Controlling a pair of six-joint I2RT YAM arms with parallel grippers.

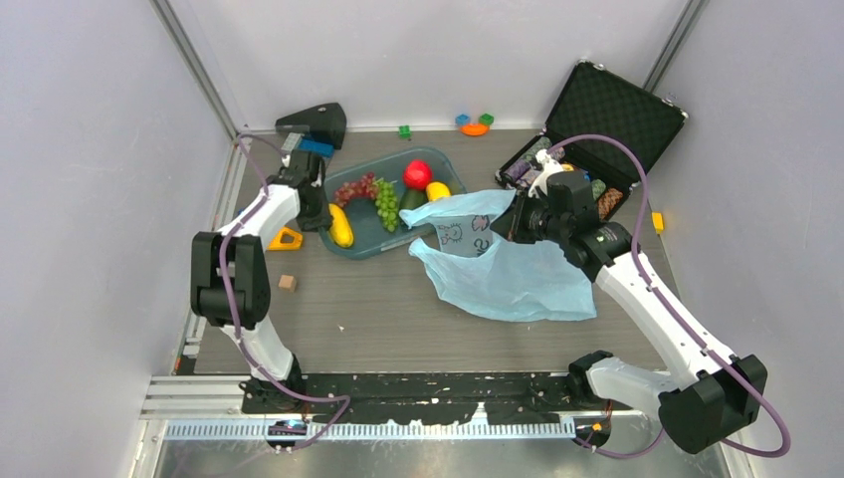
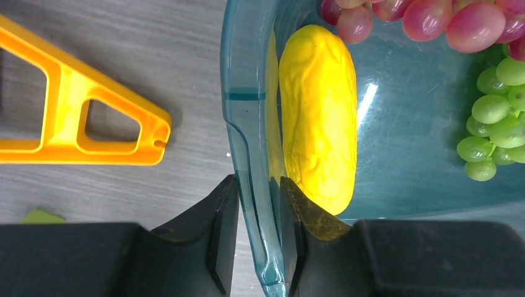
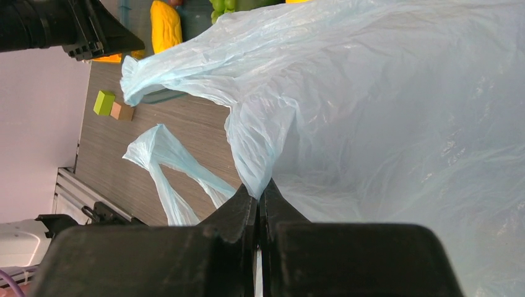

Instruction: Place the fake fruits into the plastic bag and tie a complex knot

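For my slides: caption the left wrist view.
Left tool straddles the wall of the blue-tinted tub beside a yellow fruit; purple grapes and green grapes lie beyond.

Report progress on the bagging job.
Done: nothing visibly bagged; the fruits lie in the tub. In hand: right gripper pinches the bag by its edge, left gripper is empty. Left: bagging every fruit, then tying.

Left arm (image 1: 261, 214) and right arm (image 1: 647, 294): glossy white shells, black joints; purple cables (image 1: 643, 199) along both. Fingers (image 2: 218, 230) are matte black wedges.
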